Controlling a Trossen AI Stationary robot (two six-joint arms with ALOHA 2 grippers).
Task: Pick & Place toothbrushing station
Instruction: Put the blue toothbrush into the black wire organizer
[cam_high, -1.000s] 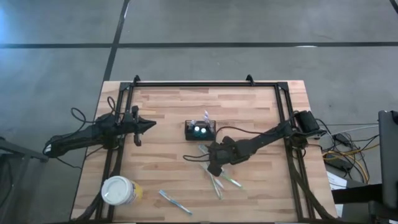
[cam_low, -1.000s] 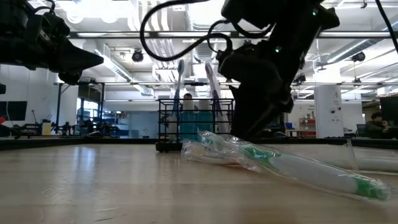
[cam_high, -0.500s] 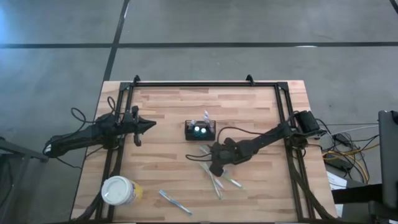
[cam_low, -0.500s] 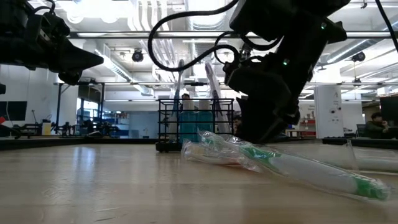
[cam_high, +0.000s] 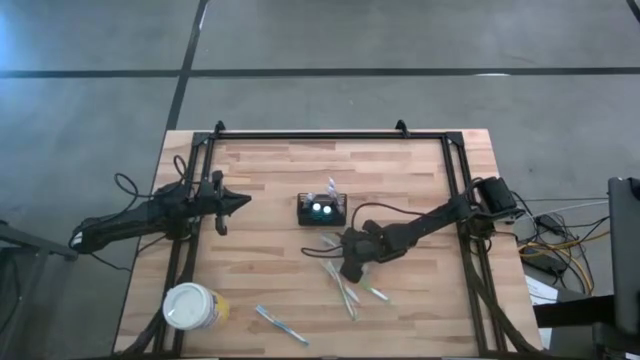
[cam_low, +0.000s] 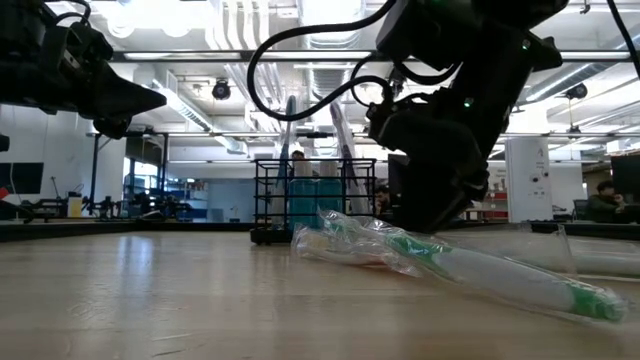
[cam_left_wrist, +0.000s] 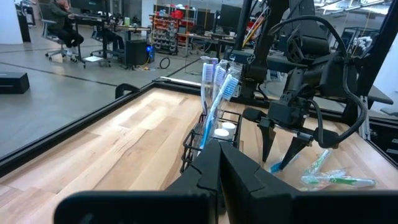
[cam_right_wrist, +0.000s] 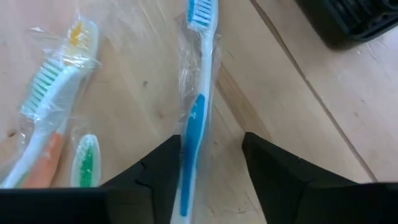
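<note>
Right wrist view: right claw (cam_right_wrist: 208, 163) straddles one of three wrapped toothbrushes (cam_right_wrist: 194, 118).

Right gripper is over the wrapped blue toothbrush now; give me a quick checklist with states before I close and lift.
1. Right gripper open: ok, its fingers stand apart.
2. Blue toothbrush lined up: ok, in the right wrist view its handle runs between the two fingers.
3. Fingers low enough to pinch: cannot tell, no view shows their tips against the table.
4. Neighbours clear: not ok, the orange toothbrush and green toothbrush lie close beside one finger.
5. Caddy ready: ok, upright near the table's middle, already holding toothbrushes.
6. Left gripper out of the way: ok, it hovers apart from the caddy, on the left side.
</note>
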